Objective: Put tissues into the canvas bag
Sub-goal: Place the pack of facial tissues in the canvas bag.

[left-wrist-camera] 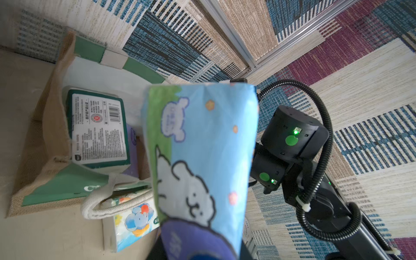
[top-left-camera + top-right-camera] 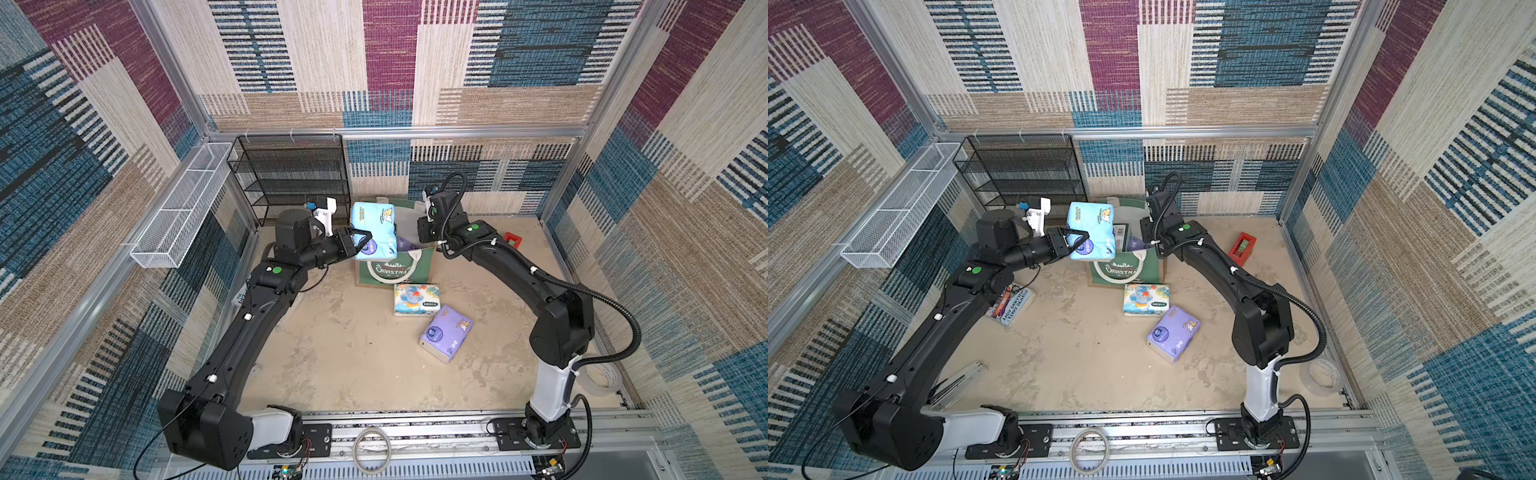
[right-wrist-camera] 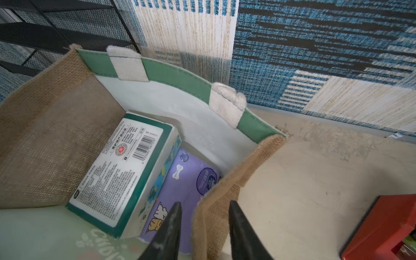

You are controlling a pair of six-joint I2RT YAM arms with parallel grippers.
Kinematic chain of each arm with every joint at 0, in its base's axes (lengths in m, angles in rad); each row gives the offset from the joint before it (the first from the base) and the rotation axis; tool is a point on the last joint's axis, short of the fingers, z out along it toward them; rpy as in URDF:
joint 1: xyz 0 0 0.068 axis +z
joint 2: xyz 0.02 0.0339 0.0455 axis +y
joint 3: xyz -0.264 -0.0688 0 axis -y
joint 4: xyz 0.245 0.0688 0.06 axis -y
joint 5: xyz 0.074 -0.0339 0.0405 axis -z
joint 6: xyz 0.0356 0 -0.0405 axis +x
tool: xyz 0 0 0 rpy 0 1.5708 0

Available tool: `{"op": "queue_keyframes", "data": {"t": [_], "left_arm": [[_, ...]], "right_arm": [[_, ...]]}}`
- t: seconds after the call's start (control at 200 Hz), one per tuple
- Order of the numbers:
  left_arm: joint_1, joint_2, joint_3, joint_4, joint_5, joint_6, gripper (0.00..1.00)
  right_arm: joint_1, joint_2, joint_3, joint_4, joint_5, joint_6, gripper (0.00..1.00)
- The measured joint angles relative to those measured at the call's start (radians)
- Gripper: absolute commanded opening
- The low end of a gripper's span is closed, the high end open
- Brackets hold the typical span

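Left wrist view is filled by the light blue pack — the left gripper has its jaws closed on one end of the wrapper. Both top views show the pack held in the air over the open mouth of the canvas bag, towards the left arm's side of the bag. Two packs already lie inside the bag. A green-and-white pack has its printed label and barcode facing up, and a lilac pack lies just beside it against the jute side wall. The right gripper sits at the rim of that wall with its jaws part-way apart, one finger inside the bag and the other outside. A sliver of lilac shows between the inner finger and the jute; whether the jaws press on the wall I cannot tell. On the tabletop, just in front of the bag's green lettered face, lies the elephant pack. A second lilac pack lies just beside it on the side away from the bag. A red oblong object rests off the bag's right-arm side, and a purple-covered book off its left-arm side — partly under the left arm.
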Motion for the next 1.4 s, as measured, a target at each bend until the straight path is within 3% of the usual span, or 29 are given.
{"op": "queue_keyframes", "data": {"t": [0.271, 0.701, 1.403], "left_arm": [[-0.002, 0.182, 0.19, -0.028, 0.025, 0.019, 0.19], [-0.081, 0.521, 0.586, -0.198, 0.021, 0.09, 0.18], [-0.119, 0.79, 0.76, -0.33, -0.002, 0.089, 0.16]], "right_arm": [[-0.013, 0.0, -0.007, -0.024, -0.019, 0.0, 0.16], [-0.03, -0.04, -0.031, -0.038, -0.051, 0.001, 0.09], [-0.064, -0.088, -0.127, 0.024, -0.132, 0.017, 0.02]]}}
